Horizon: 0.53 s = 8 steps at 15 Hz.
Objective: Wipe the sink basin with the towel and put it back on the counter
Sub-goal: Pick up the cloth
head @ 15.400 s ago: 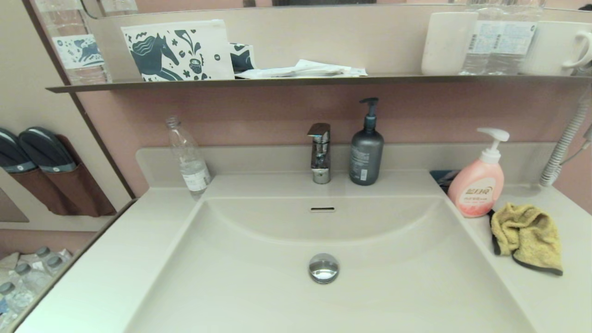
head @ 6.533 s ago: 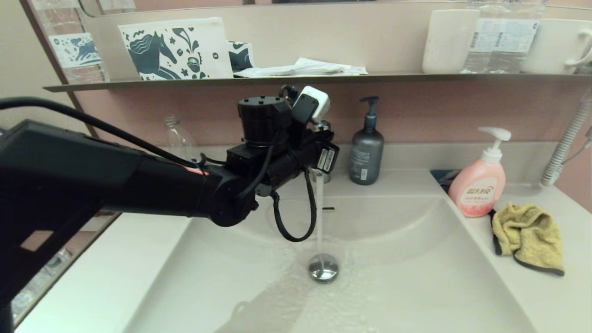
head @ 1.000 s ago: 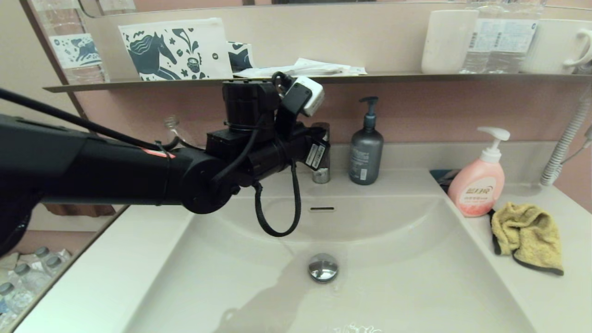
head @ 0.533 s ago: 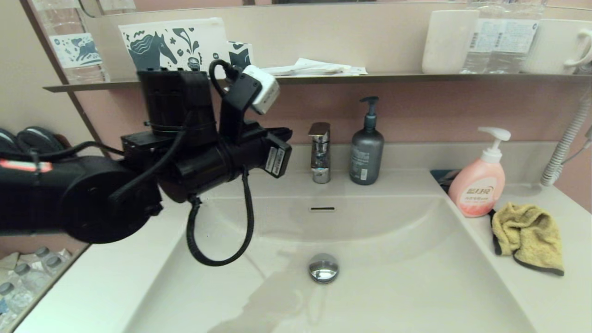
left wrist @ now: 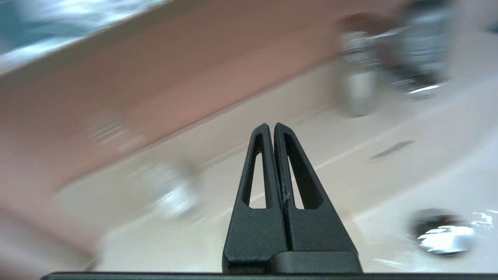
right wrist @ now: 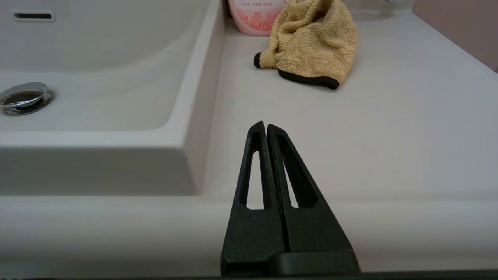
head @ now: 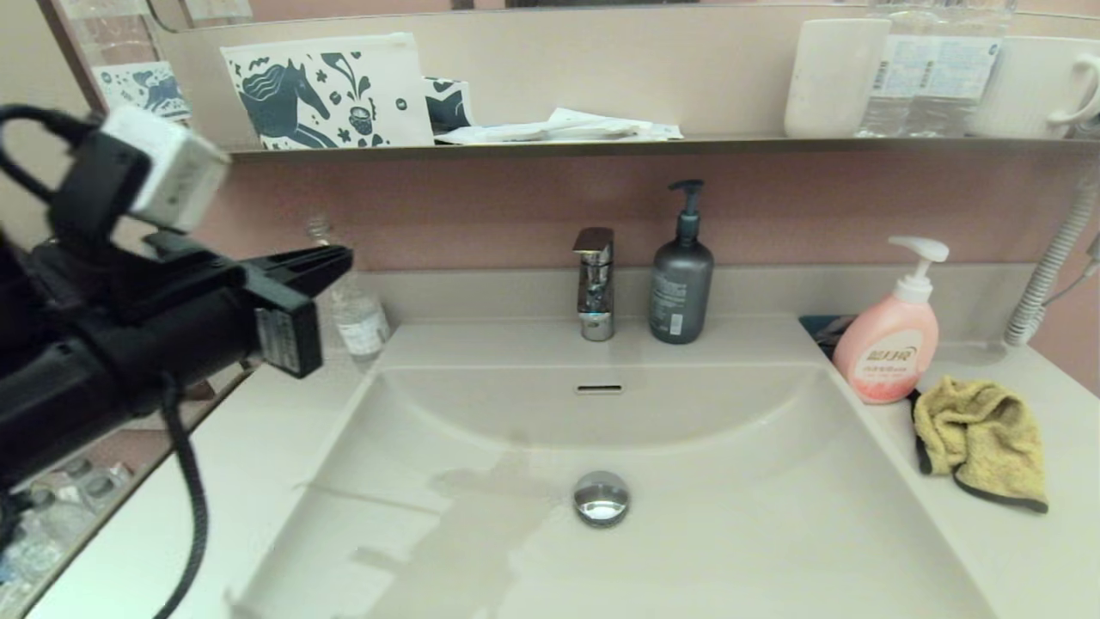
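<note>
The mustard-yellow towel point(head: 980, 438) with black edging lies crumpled on the counter point(head: 1048, 550) right of the sink basin point(head: 730, 516), beside the pink soap bottle point(head: 888, 344). The basin floor looks wet around the chrome drain plug point(head: 601, 498), and the overflow slot point(head: 599, 389) sits in its back wall. My left gripper point(head: 344, 255) is shut and empty, hovering above the left counter near the clear bottle point(head: 352, 305). My right gripper point(right wrist: 265, 125) is shut and empty, low by the counter's front edge, with the towel point(right wrist: 311, 42) ahead of it. It is out of the head view.
A chrome tap point(head: 595, 282) and a grey pump bottle point(head: 681, 275) stand behind the basin. A dark wall shelf point(head: 601, 148) above carries a pouch, papers and cups. A white coiled cord point(head: 1053, 266) hangs at the far right.
My left arm has pulled back from the tap to the left side of the sink, its gripper shut. The water stopped earlier. The towel has stayed in place.
</note>
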Tool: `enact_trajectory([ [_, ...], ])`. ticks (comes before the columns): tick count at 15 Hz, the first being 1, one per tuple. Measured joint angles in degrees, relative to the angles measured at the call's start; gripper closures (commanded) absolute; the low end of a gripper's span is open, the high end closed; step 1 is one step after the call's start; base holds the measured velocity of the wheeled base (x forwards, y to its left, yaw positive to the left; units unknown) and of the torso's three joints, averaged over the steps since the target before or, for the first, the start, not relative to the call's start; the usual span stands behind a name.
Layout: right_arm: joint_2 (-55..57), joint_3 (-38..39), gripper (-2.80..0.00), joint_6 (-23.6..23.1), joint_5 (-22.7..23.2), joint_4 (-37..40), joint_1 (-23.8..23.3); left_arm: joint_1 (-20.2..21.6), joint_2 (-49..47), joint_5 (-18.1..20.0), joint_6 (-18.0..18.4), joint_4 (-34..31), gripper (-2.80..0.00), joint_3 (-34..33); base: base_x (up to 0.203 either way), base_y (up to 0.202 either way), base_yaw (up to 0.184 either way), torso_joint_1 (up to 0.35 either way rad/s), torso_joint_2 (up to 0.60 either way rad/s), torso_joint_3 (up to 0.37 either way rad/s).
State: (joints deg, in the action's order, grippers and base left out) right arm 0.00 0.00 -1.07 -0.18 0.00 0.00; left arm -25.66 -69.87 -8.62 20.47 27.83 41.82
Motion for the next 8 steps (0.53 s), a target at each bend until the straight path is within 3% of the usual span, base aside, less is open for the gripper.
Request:
enact_trajectory([
  [4,0.00,0.00,0.00,-0.02,0.00,0.00,0.00,10.61,15.93,-0.15,0.15,-0.88,0.00,-8.79,0.000,0.000,0.000,0.000,0.00,0.000],
  [8,0.00,0.00,0.00,0.00,0.00,0.00,0.00,20.53,32.53,0.00,0.23,-7.18,0.00,-14.90,0.000,0.000,0.000,0.000,0.00,0.000],
])
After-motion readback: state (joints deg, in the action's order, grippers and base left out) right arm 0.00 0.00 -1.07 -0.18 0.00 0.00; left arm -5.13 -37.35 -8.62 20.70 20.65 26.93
